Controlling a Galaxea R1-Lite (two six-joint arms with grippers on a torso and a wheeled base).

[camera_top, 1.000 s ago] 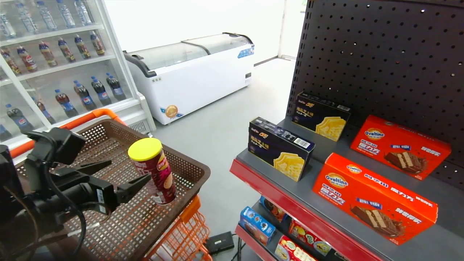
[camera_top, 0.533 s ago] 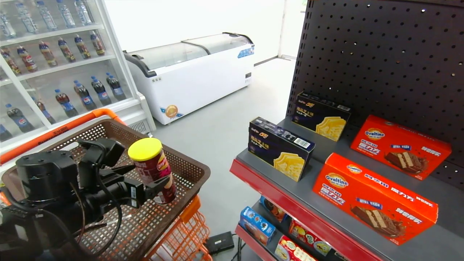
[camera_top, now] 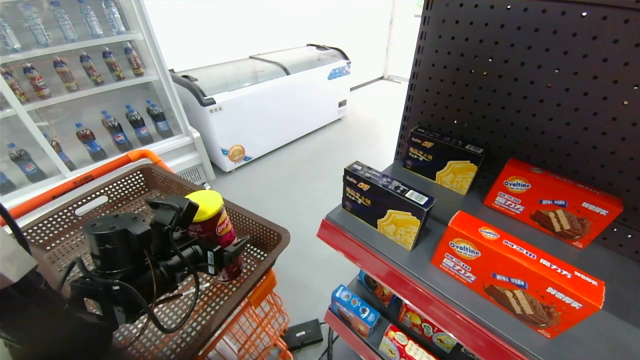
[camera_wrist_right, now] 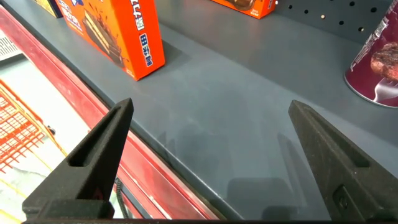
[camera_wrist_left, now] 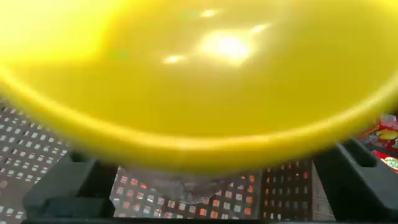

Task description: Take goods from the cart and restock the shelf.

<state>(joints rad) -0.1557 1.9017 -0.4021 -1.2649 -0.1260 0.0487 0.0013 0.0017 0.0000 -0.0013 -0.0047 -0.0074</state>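
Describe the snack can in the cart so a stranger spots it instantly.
Find the brown perforated basket on the orange cart by the drinks fridge. Standing in it is a maroon can. Its round shape and yellow lid set it apart from the flat shelf boxes.

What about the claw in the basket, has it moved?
Yes. The left claw has slid rightward across the brown basket and now straddles the yellow-lidded can.

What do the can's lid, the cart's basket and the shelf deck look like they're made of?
The lid looks like glossy yellow plastic: bright highlights in the left wrist view. The basket seems moulded matte brown plastic, evenly perforated. The shelf deck is probably painted metal: smooth grey, faintly reflective.
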